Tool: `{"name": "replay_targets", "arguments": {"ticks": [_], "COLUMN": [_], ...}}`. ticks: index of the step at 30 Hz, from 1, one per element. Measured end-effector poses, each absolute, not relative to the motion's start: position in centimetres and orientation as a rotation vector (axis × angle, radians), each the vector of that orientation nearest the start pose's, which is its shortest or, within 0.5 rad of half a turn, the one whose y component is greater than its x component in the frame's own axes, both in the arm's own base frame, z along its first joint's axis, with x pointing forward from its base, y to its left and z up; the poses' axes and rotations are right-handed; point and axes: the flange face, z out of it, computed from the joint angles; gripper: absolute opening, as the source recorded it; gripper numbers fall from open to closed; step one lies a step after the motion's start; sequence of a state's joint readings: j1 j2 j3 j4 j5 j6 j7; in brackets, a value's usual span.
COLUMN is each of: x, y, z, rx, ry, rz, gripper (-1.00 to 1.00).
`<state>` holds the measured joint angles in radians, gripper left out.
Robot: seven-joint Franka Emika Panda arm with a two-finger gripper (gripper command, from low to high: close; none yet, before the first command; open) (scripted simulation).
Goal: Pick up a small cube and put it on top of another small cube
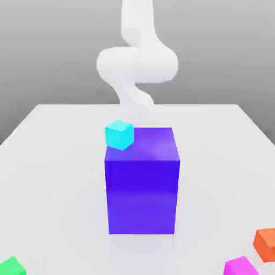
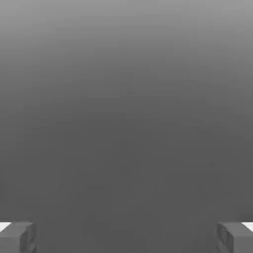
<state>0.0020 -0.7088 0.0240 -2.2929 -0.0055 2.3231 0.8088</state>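
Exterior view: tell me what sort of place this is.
Most likely a simulated tabletop test scene, not a real room: a plain white table against a blank grey backdrop, flat-coloured blocks such as the big blue block and cyan cube, and a smooth white robot arm behind.

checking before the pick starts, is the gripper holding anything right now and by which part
Nothing is held. In the hand view the gripper is open, its fingertips wide apart with nothing between them.
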Motion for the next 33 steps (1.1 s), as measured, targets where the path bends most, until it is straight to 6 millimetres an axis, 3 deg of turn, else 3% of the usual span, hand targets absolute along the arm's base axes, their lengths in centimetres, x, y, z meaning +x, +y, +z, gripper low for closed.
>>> {"name": "replay_targets", "arguments": {"ticks": [8,16,24,30,33], "x": [46.7,52.0,53.3,51.6,51.3], "y": [6.1,11.4,16.9,20.6,21.2], "z": [57.9,45.3,31.5,20.9,16.2], "rx": [-2.685,-2.846,-2.975,-3.043,-3.05], "ry": [0.992,0.924,0.83,0.756,0.746], "rz": [-0.752,-0.515,-0.251,-0.036,-0.004], "gripper": [0.0,0.0,0.0,0.0,0.0]}}
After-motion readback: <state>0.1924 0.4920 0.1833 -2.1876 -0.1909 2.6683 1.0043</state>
